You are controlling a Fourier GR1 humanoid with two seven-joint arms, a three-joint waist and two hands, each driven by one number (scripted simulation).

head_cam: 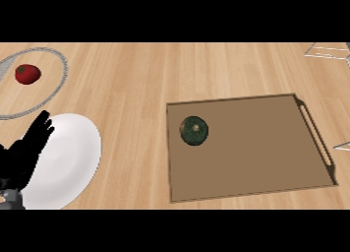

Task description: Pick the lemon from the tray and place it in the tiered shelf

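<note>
The tray (265, 152) at centre right holds a dark green fruit (195, 130), the grey plate (53, 91) upper left a tomato (27, 74) — left hand (16, 160) lower left, fingers (40, 129) straight, holding nothing.

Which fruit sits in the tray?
The dark green fruit, left part of the brown tray; the red fruit lies on the grey plate instead.

Wooden counter (134, 74) — on it brown tray (265, 147), white plate (72, 147), grey round dish (43, 96), wire shelf (327, 51).

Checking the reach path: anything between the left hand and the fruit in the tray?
Nothing upright. The left hand shows open at the white plate's left edge; the plate, bare counter and the tray's low rim lie before the dark green fruit.
</note>
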